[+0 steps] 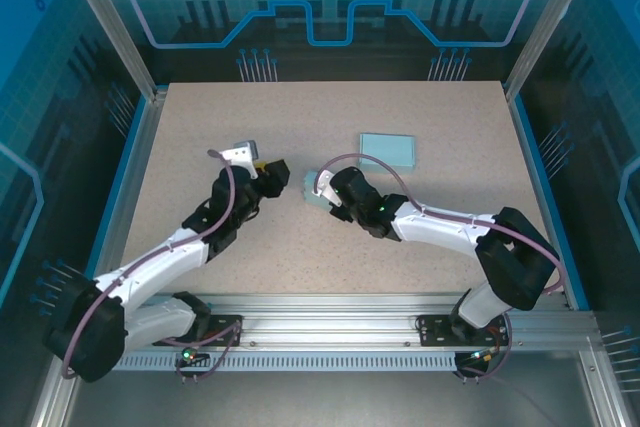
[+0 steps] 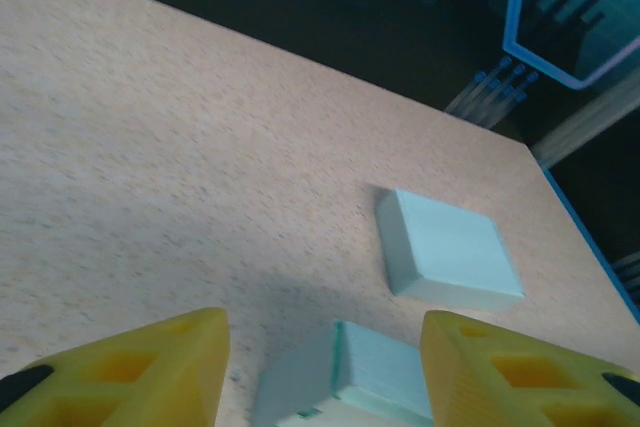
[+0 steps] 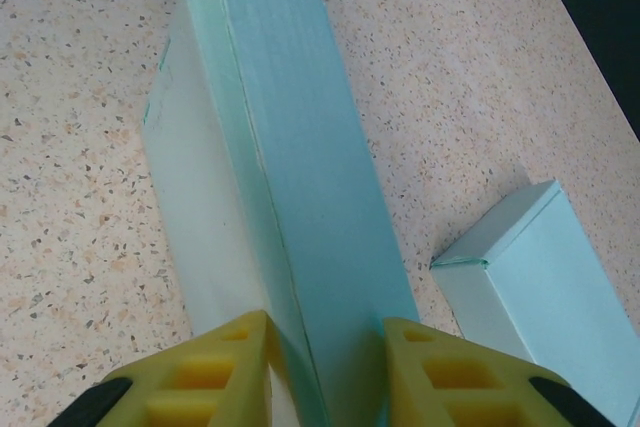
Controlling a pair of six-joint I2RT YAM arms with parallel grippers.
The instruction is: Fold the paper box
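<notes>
The pale blue paper box [image 1: 311,194] lies at mid-table, partly folded, with one long wall standing up [image 3: 300,197]. My right gripper [image 3: 325,332] is shut on that upright wall, one yellow finger on each side of it; from above it sits at the box's right end [image 1: 322,193]. My left gripper [image 1: 279,173] hovers just left of the box, open, with its yellow fingers [image 2: 150,367] spread wide. The box's near corner [image 2: 345,377] shows low between them, untouched.
A second pale blue box [image 1: 388,151], closed and flat, lies on the speckled table [image 1: 250,117] behind and right of the held one. It also appears beyond the left fingers [image 2: 450,252] and right of the right fingers [image 3: 540,297]. A raised metal rail [image 1: 135,137] borders the table.
</notes>
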